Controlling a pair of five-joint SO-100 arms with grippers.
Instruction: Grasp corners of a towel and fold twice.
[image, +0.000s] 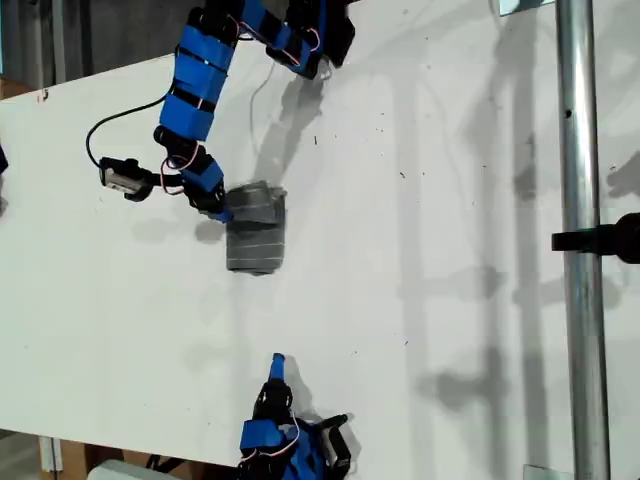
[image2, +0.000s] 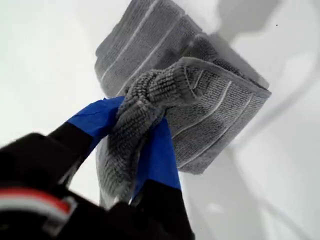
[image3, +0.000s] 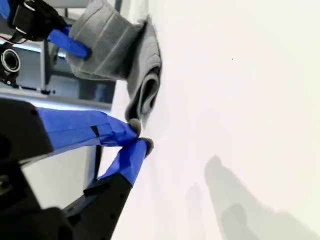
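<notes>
Our first gripper (image2: 142, 132) is clamped on a bunched towel (image: 256, 232) corner; we should lay it squarely on the fold, near the table's (image: 450, 250) middle. Our second gripper (image3: 140, 136) sits closed, empty, at the near edge.

A white table (image: 450, 250) under bright light, crossed by a metal pole (image: 580, 240).

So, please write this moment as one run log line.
towel: folded, on table | first end effector: shut on towel | second end effector: shut, empty, apart from towel
</notes>
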